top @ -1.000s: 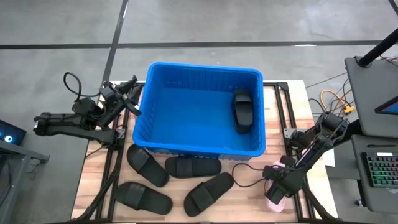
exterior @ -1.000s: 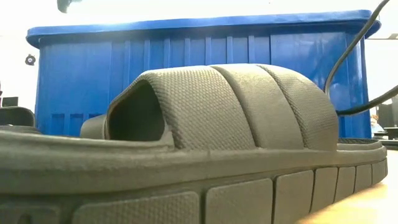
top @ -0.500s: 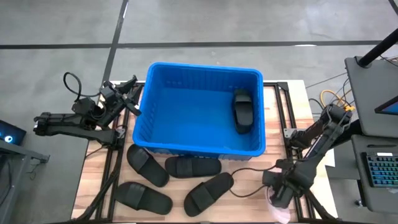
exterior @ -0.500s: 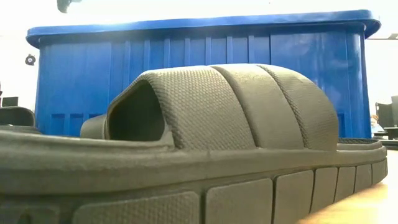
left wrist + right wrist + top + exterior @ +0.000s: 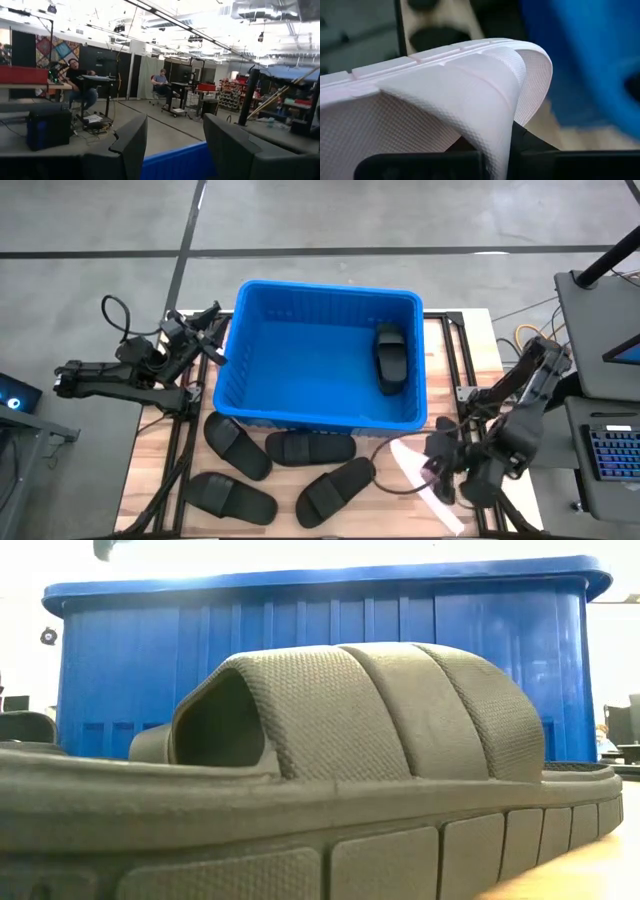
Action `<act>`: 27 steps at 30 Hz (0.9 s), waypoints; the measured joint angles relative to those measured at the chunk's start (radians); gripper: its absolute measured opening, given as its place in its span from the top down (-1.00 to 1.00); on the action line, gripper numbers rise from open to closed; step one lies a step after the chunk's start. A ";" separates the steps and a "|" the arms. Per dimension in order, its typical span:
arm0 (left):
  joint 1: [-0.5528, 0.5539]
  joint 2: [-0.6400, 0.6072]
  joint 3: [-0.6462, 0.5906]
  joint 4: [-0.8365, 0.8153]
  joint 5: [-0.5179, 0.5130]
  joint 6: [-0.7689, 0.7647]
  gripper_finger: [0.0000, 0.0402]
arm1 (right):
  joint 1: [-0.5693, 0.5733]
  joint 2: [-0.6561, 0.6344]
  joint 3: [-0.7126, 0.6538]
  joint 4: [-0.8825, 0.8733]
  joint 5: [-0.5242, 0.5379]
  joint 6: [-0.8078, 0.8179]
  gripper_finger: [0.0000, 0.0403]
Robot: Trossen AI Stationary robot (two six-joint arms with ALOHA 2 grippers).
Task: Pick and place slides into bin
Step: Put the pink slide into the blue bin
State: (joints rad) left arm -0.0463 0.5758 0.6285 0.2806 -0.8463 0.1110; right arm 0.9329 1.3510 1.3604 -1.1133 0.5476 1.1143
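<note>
Right gripper (image 5: 447, 480) clamped on pink slide (image 5: 418, 478) strap, slide apparently lifted, beside bin (image 5: 325, 300).

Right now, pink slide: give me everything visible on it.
The pink slide is pale pink, foam-like, with a finely textured wide strap and a grooved sole edge. It is off the table, tilted, gripped by its strap in the shut right hand, near the table's front right corner, just outside the blue bin. Nothing else touches it. The right wrist view shows the strap pinched between the dark fingers.

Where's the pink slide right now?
High view: the pink slide is in the right claw, lifted at the table's front right, near the bin's corner.
</note>
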 joint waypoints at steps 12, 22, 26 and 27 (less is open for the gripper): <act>0.000 0.039 0.000 0.003 0.000 -0.036 0.11 | 0.000 -0.060 0.138 0.004 0.193 -0.173 0.96; 0.000 0.059 0.000 0.003 0.000 -0.105 0.11 | 0.000 -0.052 0.168 0.006 0.217 -0.207 0.96; 0.000 0.059 0.000 0.003 0.000 -0.105 0.11 | 0.001 -0.052 0.168 0.018 0.239 -0.215 0.96; 0.000 0.058 0.000 0.003 0.000 -0.105 0.11 | 0.001 -0.052 0.168 0.026 0.240 -0.222 0.96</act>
State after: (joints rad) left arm -0.0460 0.6336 0.6286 0.2840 -0.8459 0.0059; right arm 0.9336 1.2987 1.5280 -1.0870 0.7879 0.8928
